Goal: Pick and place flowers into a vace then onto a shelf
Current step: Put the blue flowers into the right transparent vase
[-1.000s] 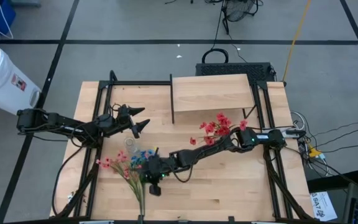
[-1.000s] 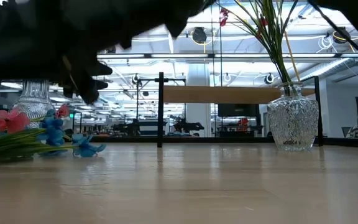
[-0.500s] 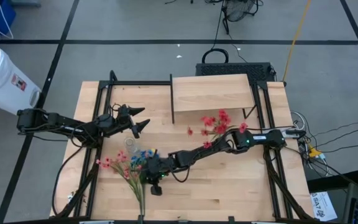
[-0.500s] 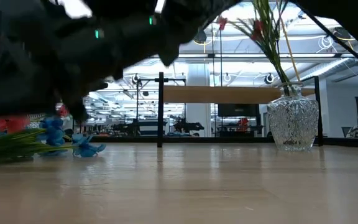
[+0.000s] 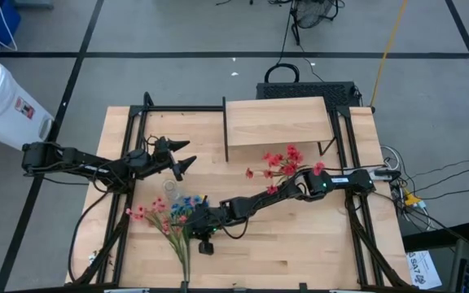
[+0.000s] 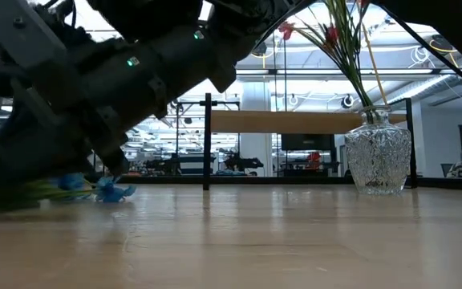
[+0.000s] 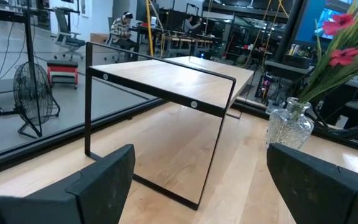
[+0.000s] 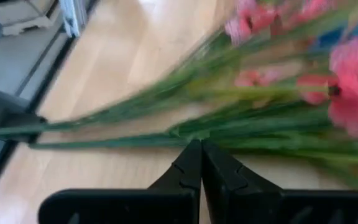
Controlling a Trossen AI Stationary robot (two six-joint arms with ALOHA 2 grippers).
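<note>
My right gripper (image 8: 201, 163), fingers pressed together (pinching nothing), hovers beside loose pink-and-blue green-stemmed artificial flowers (image 5: 172, 218) near the wooden tabletop's (image 5: 300, 252) front-left corner. Picking is in hand; next I must spread the fingers around a stem.

text: none legible — labels | signs: none readable

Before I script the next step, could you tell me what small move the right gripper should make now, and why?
Probably open first. The right gripper sits shut, fingertips together, just short of the flowers lying on the table, nothing held. It needs open jaws before easing onto a stem.
</note>
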